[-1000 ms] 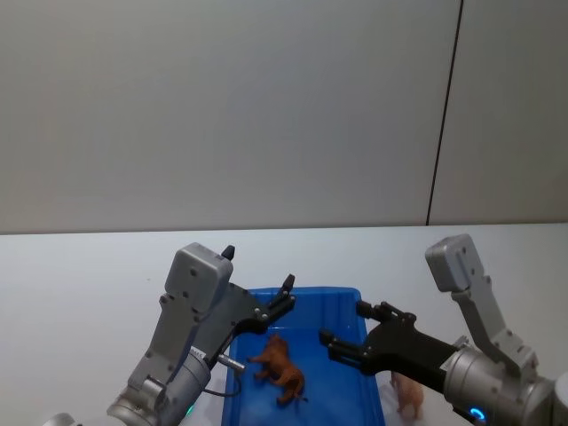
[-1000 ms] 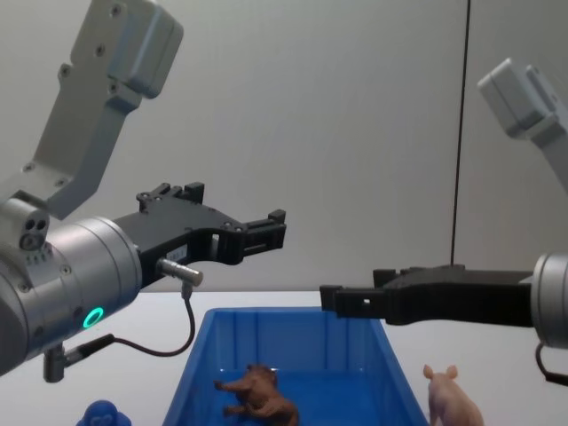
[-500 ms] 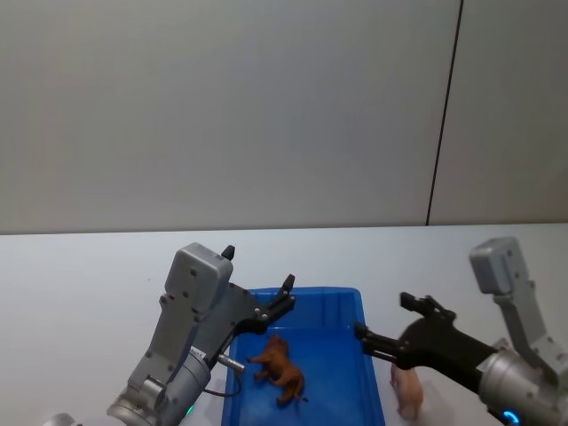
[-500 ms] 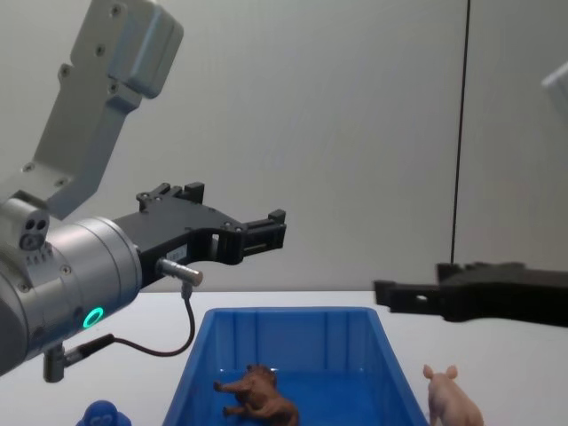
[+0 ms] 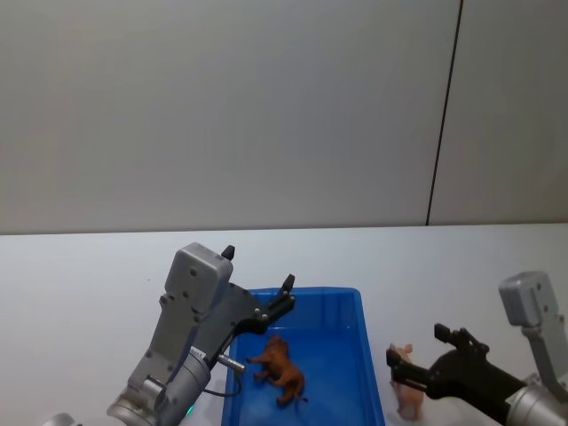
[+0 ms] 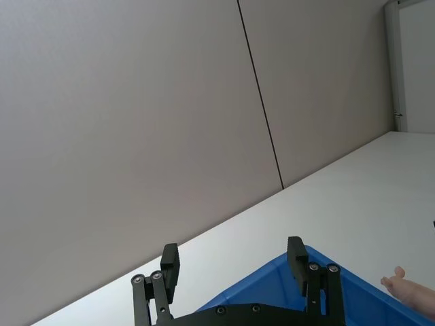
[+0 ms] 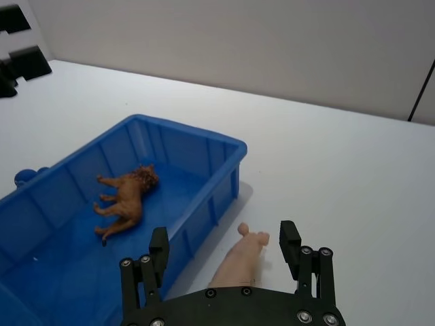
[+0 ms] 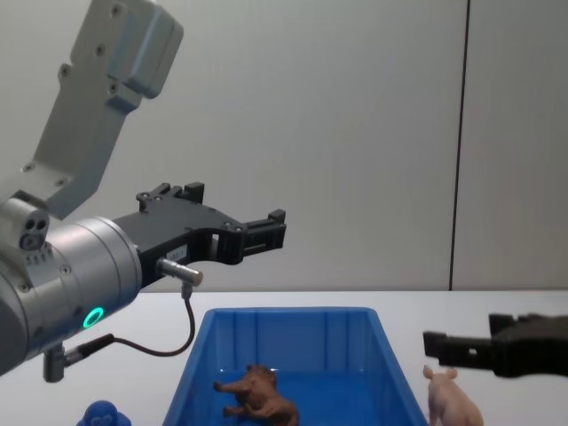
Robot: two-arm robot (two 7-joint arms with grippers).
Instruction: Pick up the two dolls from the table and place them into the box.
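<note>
A plain grey wall (image 8: 355, 106) is seen beyond the left tool (image 8: 271, 232) and the right tool (image 8: 432, 344). It is divided by a dark vertical seam (image 8: 460, 142), which stands to the right of the left tool and rises above the right tool. A small rounded blue object (image 8: 102, 414) (its kind cannot be told) is found low down, below and left of the left tool. Far beyond the left tool, past the seam, a pale door frame (image 6: 393, 61) is shown.

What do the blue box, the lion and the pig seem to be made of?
Blue box: likely moulded plastic, slightly glossy, judging by ribbed walls, thick rim and soft sheen. Lion: probably plastic or rubber, matte brown with sculpted mane. Pig: smooth, evenly pale pink, probably the same; hard or soft cannot be told.
</note>
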